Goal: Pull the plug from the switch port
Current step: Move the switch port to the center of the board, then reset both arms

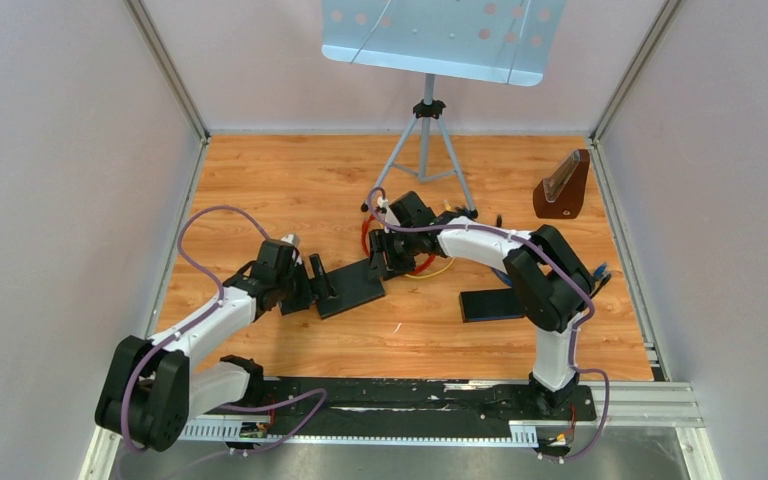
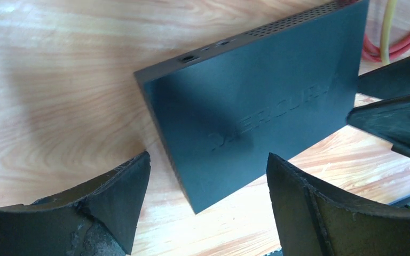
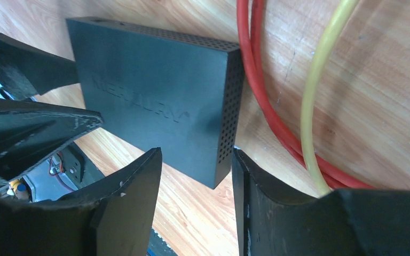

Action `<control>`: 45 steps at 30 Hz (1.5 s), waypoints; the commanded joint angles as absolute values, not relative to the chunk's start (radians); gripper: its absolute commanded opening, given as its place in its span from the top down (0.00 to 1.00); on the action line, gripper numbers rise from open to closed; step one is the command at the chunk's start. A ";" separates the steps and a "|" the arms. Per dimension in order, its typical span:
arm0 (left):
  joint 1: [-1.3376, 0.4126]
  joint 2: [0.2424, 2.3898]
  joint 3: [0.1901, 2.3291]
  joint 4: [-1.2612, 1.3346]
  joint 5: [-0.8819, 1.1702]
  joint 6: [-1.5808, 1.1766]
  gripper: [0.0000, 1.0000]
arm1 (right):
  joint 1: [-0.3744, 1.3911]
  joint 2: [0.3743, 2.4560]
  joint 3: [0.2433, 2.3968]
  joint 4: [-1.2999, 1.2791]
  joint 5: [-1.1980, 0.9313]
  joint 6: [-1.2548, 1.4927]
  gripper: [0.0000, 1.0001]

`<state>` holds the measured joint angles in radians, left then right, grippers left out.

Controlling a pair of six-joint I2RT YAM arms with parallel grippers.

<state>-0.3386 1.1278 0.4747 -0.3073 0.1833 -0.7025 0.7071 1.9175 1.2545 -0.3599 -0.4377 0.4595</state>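
Observation:
The switch [image 1: 352,285] is a flat black box lying on the wooden table between both grippers. My left gripper [image 1: 318,280] is open at its left end; in the left wrist view the near corner of the switch [image 2: 256,101] lies between the spread fingers of my left gripper [image 2: 207,160], untouched. My right gripper [image 1: 383,260] is open at its right end; in the right wrist view a corner of the switch [image 3: 155,112] sits between the fingers of my right gripper [image 3: 196,154]. A red cable [image 3: 256,80] and a yellow cable [image 3: 320,80] run past the perforated side. The plug is hidden; a port shows in the left wrist view.
A music stand tripod [image 1: 423,150] stands behind the switch. A brown metronome [image 1: 563,187] is at the back right. A second flat black box [image 1: 490,303] lies under the right arm. Cable loops [image 1: 425,262] lie right of the switch.

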 commanded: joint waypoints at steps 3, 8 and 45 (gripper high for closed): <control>-0.354 1.222 0.508 -0.201 0.287 -0.603 0.18 | 0.712 1.869 1.144 -0.227 -0.543 0.461 0.56; -0.457 1.257 0.542 -0.165 0.313 -0.612 0.21 | 0.735 1.735 1.003 -0.163 -0.511 0.492 0.63; -0.585 0.823 0.722 -0.645 -0.343 -0.804 0.00 | 0.621 0.566 0.667 -0.662 0.504 0.669 0.00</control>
